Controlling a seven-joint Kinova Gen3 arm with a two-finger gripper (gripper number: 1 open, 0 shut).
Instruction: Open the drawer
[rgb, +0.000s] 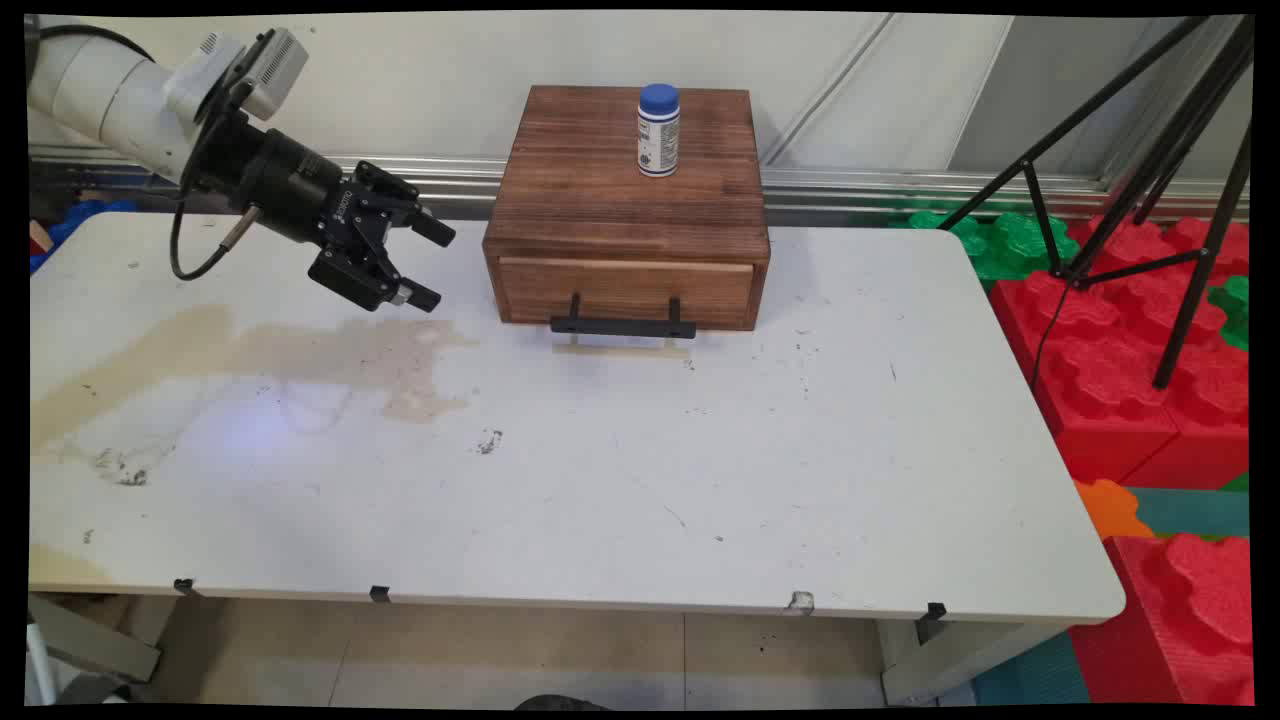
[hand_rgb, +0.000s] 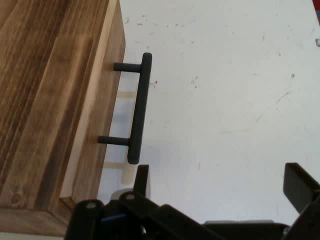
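The black gripper (rgb: 432, 262) hangs above the left rear part of the white table (rgb: 620, 480), its two fingers spread apart and holding nothing, pointing toward the wooden drawer box (rgb: 627, 205) just to its right. The box stands at the middle of the table's far edge; its single drawer front (rgb: 625, 290) appears closed and carries a black bar handle (rgb: 623, 325) on two short posts. In the hand view the handle (hand_rgb: 139, 110) runs nearly upright beside the box (hand_rgb: 50, 100), with the gripper (hand_rgb: 220, 185) low in the frame and apart from it. A small white bottle with a blue cap (rgb: 658, 130) stands upright on the box top, toward the back. The table surface is scuffed, with the arm's broad tan shadow (rgb: 250, 355) on its left half and scattered dark specks elsewhere. Behind the table a pale wall rises above a metal rail (rgb: 850, 185). To the right, red foam blocks (rgb: 1120, 350) and green foam blocks (rgb: 1010, 240) are stacked on the floor, and black tripod legs (rgb: 1150, 180) stand among them, the tripod's top cut off by the frame. The bottle's label print is too small to read. The drawer's interior is hidden. In the hand view the gripper's linkage covers the box's near corner.
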